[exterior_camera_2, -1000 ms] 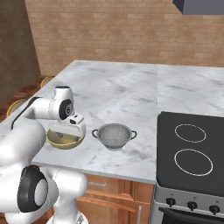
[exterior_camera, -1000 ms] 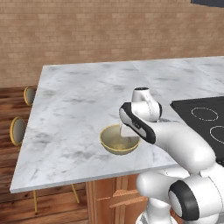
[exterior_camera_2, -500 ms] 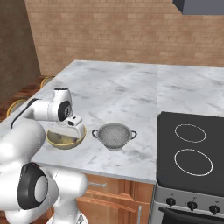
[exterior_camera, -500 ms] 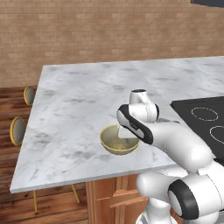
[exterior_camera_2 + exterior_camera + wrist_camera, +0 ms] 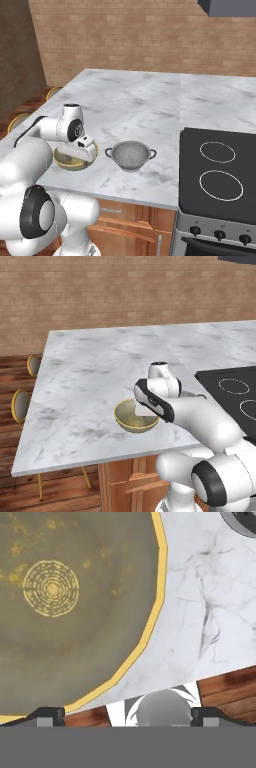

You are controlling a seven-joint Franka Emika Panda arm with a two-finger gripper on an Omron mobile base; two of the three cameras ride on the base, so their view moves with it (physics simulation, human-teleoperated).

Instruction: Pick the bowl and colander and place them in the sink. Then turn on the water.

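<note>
Here's the gripper (image 5: 128, 716), poised right over the bowl (image 5: 136, 416) near the front edge of the marble counter (image 5: 90, 371), jaws spread fully wide and holding nothing (one fingertip above the golden rim, the other past it). Just beside the bowl sits the colander (image 5: 130, 155), upright, and beyond that the black stovetop (image 5: 220, 175).

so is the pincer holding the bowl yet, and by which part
Nothing is held. The pincer is open, hanging over the bowl near its golden rim, fingertips either side of the edge, not closed on it.
</note>
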